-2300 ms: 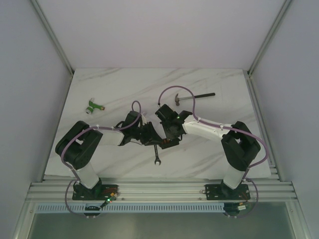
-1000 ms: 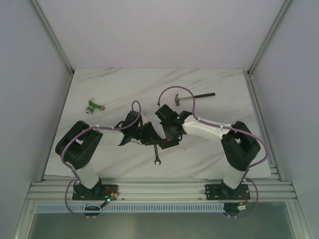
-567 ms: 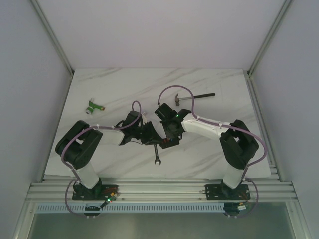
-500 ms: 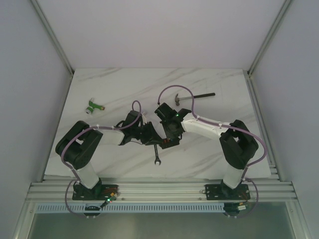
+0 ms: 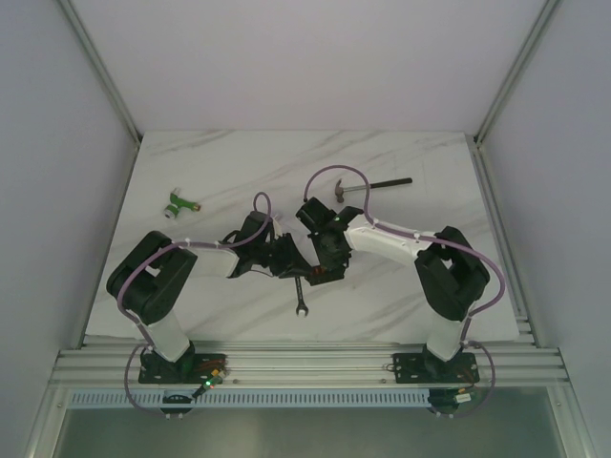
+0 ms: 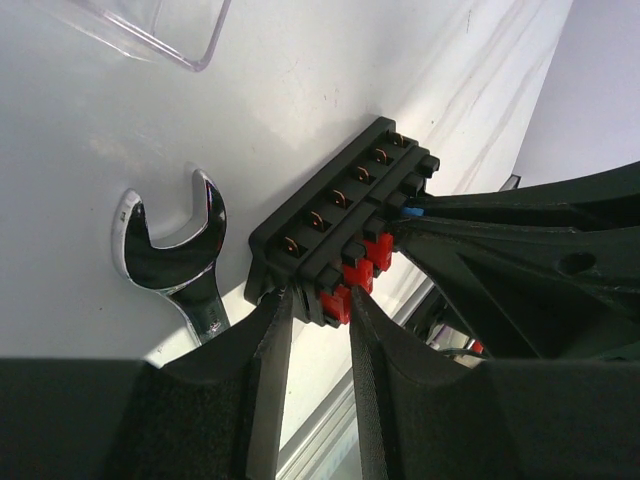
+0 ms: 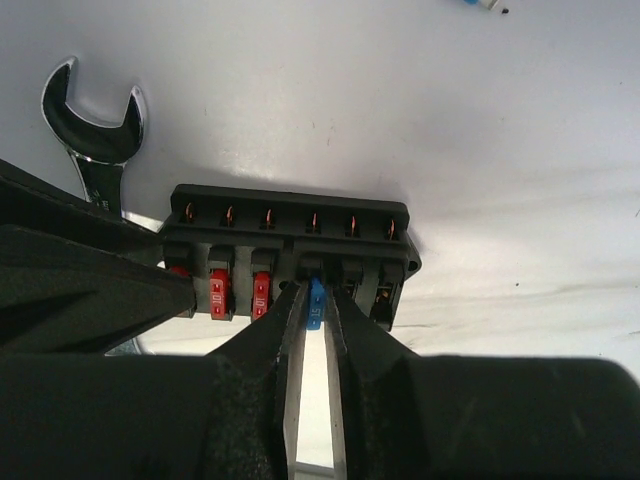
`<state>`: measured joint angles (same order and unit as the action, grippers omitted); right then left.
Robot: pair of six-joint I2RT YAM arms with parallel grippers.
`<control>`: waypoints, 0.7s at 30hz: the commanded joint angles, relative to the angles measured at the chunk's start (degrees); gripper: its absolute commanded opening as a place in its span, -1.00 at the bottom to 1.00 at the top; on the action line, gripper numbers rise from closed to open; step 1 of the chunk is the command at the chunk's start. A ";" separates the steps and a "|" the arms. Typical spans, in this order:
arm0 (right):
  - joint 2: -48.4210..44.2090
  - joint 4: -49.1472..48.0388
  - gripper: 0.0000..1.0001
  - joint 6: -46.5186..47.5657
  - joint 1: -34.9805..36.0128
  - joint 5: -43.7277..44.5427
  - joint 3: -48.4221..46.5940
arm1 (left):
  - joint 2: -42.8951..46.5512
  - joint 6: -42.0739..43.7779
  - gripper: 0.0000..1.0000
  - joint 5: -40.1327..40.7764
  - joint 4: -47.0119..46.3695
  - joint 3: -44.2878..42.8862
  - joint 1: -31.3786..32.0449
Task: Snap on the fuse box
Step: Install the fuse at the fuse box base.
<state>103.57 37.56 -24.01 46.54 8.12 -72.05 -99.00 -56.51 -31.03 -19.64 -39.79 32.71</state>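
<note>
fuse box (image 7: pixel 290 215) 1 | red fuses (image 7: pixel 220 291) 3 | blue fuse (image 7: pixel 315 300) 1 | wrench (image 7: pixel 95 135) 1

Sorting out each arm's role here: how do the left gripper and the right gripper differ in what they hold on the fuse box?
The left gripper clamps one end of the fuse box, by the red fuses; the right gripper pinches only the blue fuse near the middle. The left gripper reaches in along the box's length, the right gripper across it. Both are shut and work on the same box.
</note>
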 commanded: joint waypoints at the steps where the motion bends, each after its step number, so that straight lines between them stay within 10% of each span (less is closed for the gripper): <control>1: 2.82 8.62 -0.64 -1.76 -0.49 1.10 0.51 | -2.70 2.17 -0.26 4.66 8.04 1.02 -0.10; 21: -0.02 6.91 -0.45 -8.78 -0.05 1.92 -3.40 | -3.52 2.68 -0.31 4.01 8.74 -0.41 -0.11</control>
<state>104.01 41.25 -30.79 46.39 8.62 -73.36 -99.61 -56.40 -31.55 -18.59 -40.97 32.75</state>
